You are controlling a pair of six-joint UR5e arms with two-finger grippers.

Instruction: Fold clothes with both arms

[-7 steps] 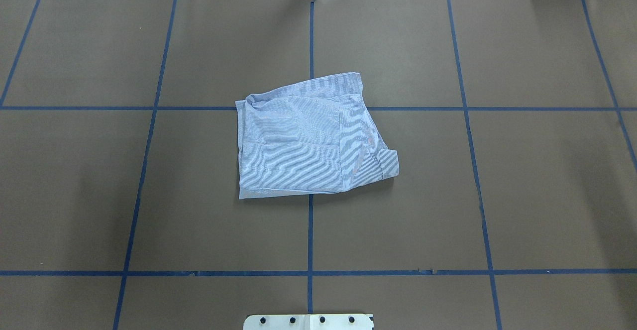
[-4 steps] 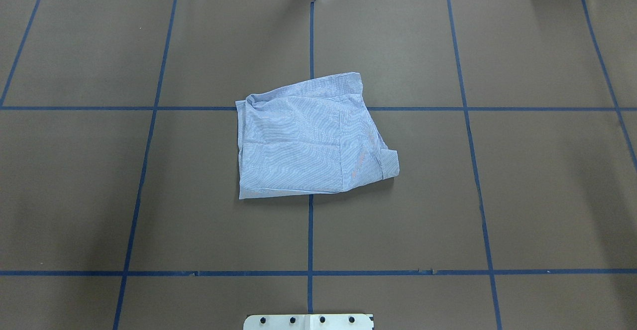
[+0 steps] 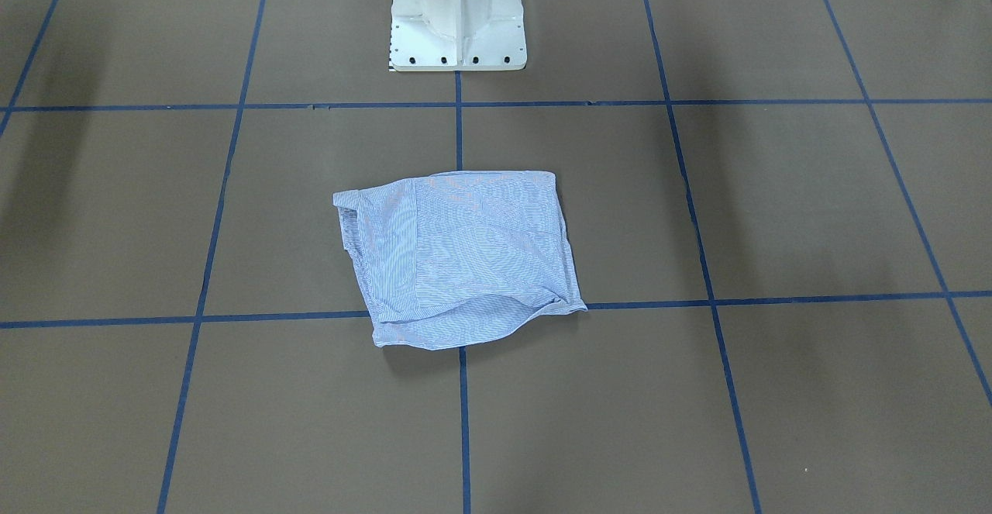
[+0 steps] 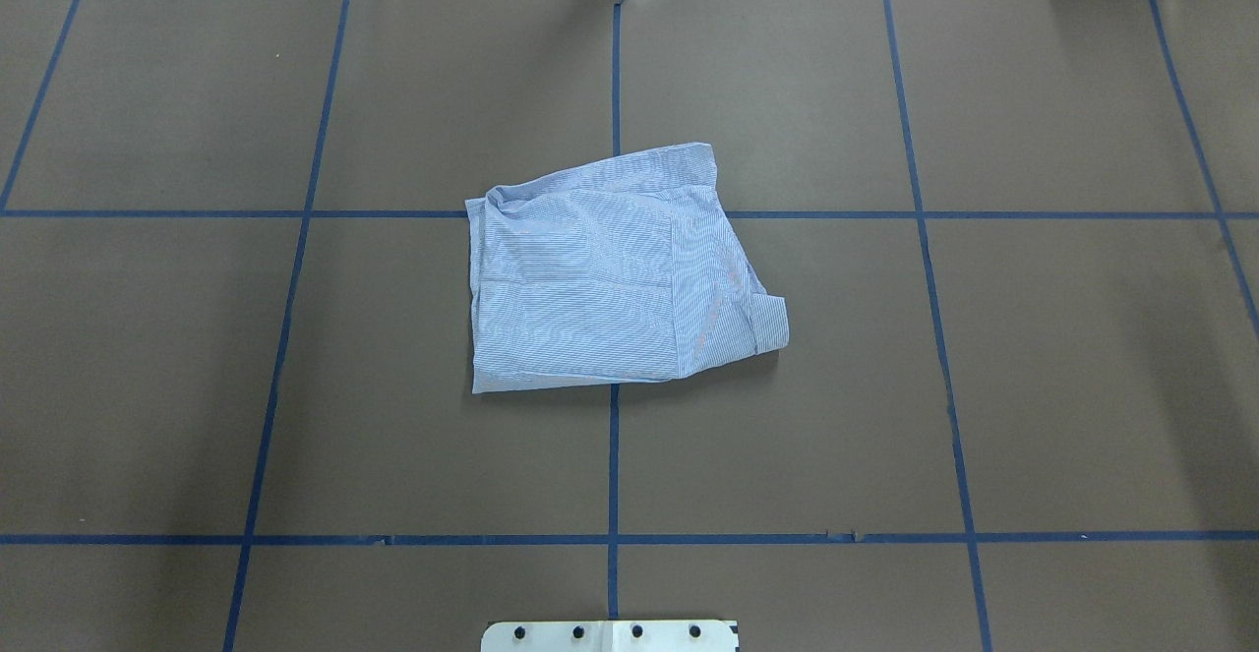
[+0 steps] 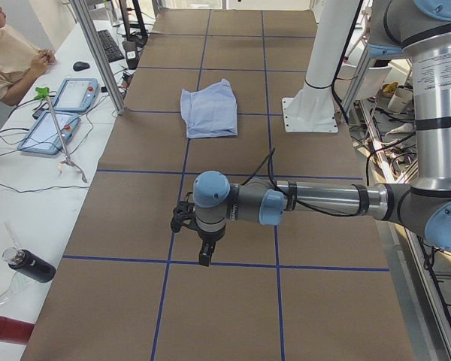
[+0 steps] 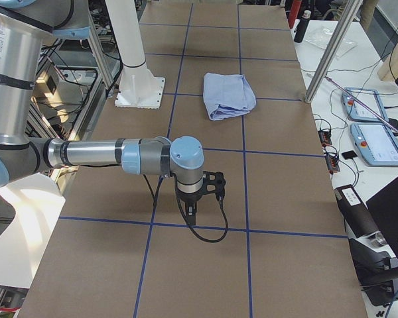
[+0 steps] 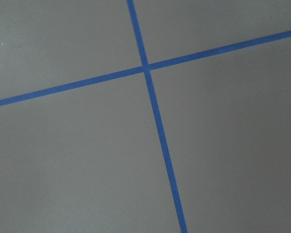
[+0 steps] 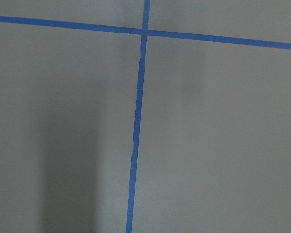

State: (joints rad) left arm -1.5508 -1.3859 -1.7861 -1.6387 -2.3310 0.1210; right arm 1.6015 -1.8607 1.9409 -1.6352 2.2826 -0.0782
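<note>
Seen from overhead, the white base plate (image 4: 610, 635) of the pedestal (image 3: 457, 18) sits at 6 o'clock on the near edge of the brown table (image 4: 984, 386). Straight ahead of it, at 12 o'clock and near the table's middle, lies the shirt (image 4: 610, 278). It is folded into a rough, flat square over a crossing of the blue tape lines (image 4: 613, 455). A small flap (image 4: 772, 323) sticks out at the shirt's 4 o'clock corner, and its 11 o'clock corner is bunched.

In the view from the table's left end, the left arm (image 5: 323, 199) reaches out well above the table close to the camera. The left gripper (image 5: 204, 259) points down from well above the table. The shirt lies well beyond it, at about 12 o'clock. I cannot tell whether this gripper's fingers are wide or narrow.

In the view from the right end, the right arm (image 6: 93, 154) stretches out the same way. The right gripper (image 6: 191, 215) hangs near a tape line, with the shirt far off at about 1 o'clock. Its finger spread cannot be judged either.

Each wrist camera shows only brown table and a tape crossing.

Farthest off in the left-end view, at 10 o'clock, a person (image 5: 7, 53) sits at a white side desk (image 5: 30, 188) beside two control tablets (image 5: 77, 94).
</note>
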